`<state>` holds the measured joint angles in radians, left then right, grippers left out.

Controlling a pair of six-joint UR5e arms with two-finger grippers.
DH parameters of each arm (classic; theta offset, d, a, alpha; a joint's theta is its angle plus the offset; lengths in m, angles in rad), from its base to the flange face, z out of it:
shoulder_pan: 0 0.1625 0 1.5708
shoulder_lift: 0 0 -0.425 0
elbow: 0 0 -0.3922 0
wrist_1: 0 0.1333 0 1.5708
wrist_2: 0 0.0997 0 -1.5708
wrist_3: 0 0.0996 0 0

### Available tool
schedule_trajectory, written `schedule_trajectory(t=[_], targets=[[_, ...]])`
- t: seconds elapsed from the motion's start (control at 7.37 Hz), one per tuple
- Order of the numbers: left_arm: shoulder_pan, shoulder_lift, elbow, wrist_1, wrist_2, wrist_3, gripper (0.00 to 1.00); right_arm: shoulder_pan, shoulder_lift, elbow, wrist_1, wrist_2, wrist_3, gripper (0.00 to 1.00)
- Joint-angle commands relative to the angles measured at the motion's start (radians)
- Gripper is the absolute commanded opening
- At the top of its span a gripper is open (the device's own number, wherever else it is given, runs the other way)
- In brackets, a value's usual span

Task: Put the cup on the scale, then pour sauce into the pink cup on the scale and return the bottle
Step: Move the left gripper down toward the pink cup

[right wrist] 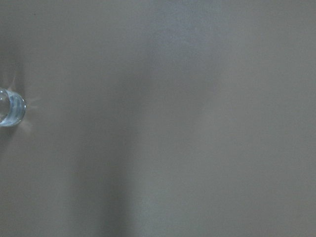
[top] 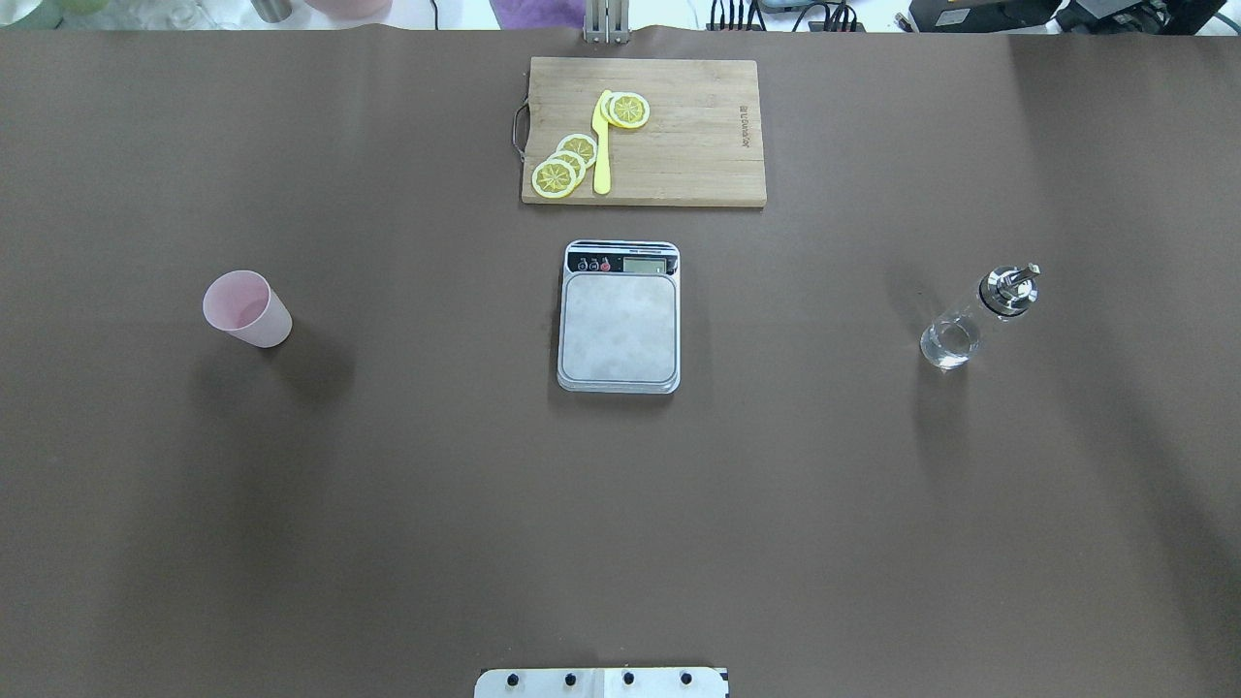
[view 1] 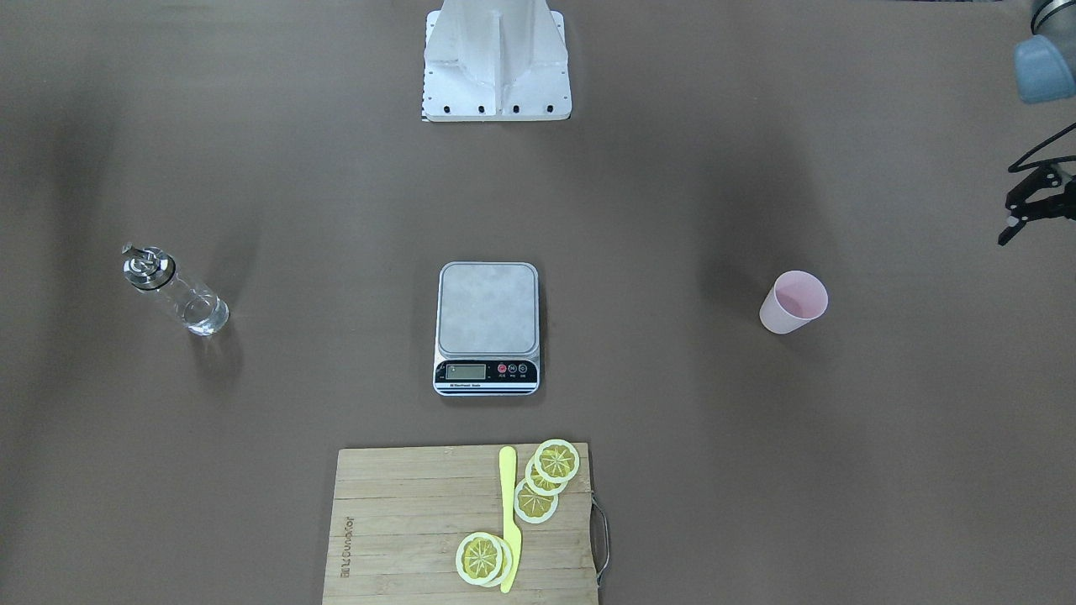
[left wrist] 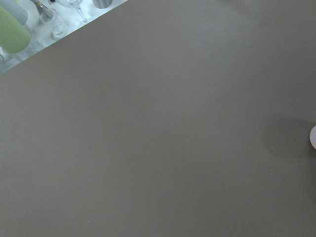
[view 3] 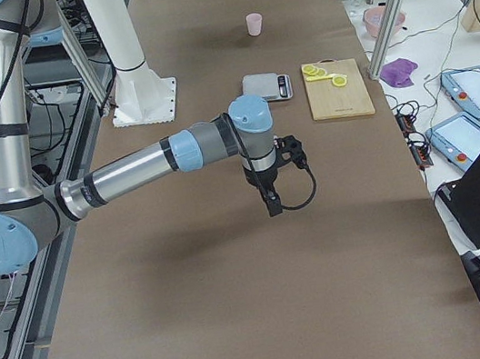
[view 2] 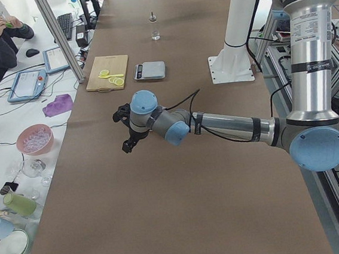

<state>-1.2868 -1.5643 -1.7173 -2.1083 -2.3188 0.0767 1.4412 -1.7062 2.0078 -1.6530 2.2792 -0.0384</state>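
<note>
The left pincer (view 1: 1013, 210) hung over bare tabletop (top: 407, 504) out toward the robot's left end, its black fingers standing apart with nothing between them. The cup (top: 246, 308) stood upright on the tabletop well apart from that pincer, inward of it toward the middle, untouched. The scale (top: 619, 325) lay at the centre of the tabletop with its steel platform bare and its display strip turned away from the robot. A cutting board (top: 679, 136) with lemon slices (top: 565, 165) sat just beyond it. Farther right the bottle (top: 974, 320) stood upright, far from the scale. The right pincer (view 3: 271, 197) hovered above the tabletop at the robot's right end, touching nothing. Whether its fingers were apart or together could not be told from the side view.
</note>
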Motion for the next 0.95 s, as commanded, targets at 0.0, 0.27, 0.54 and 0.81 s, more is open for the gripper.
schedule_trajectory(t=[0.0, 0.27, 0.54, 0.81], targets=[[0.117, -0.052, 0.086, -0.114, 0.001, 0.002, 0.98, -0.007, 0.000, 0.000, -0.001, 0.003, 0.000, 1.00], [0.173, -0.071, 0.151, -0.188, 0.004, 0.008, 0.98, -0.007, 0.000, 0.000, -0.001, 0.005, 0.000, 1.00], [0.231, -0.097, 0.201, -0.242, 0.045, 0.008, 0.98, -0.007, 0.000, 0.000, -0.001, 0.005, 0.000, 1.00], [0.251, -0.143, 0.238, -0.245, 0.045, 0.003, 0.98, -0.007, 0.000, 0.000, -0.001, 0.005, 0.000, 1.00]])
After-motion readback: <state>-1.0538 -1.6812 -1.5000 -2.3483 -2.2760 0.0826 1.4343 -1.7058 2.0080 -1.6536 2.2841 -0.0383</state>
